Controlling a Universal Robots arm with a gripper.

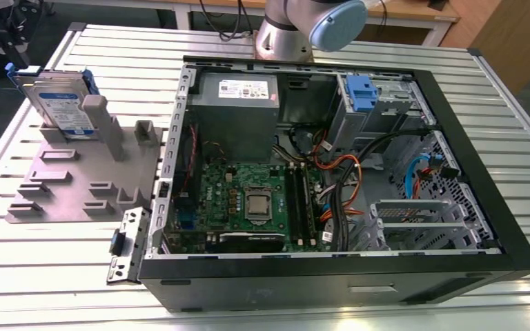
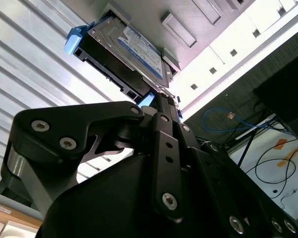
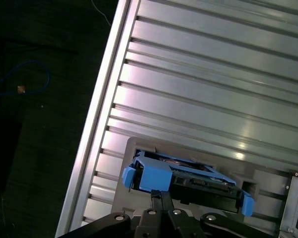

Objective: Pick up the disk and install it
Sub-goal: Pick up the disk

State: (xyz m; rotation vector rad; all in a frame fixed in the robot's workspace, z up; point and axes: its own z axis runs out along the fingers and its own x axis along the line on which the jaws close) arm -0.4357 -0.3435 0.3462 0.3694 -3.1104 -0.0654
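One disk (image 1: 63,103) was stood upright in the rack (image 1: 63,176), likely for easy grasping; above the rack, the gripper (image 3: 161,195) was pressed together.

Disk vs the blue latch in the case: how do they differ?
The disk stands on edge in the grey holder outside the case; the latch sits inside, on the metal cage. The disk is silver with a white-and-blue label; the latch is plain blue. The disk is the larger. Both carry blue plastic.
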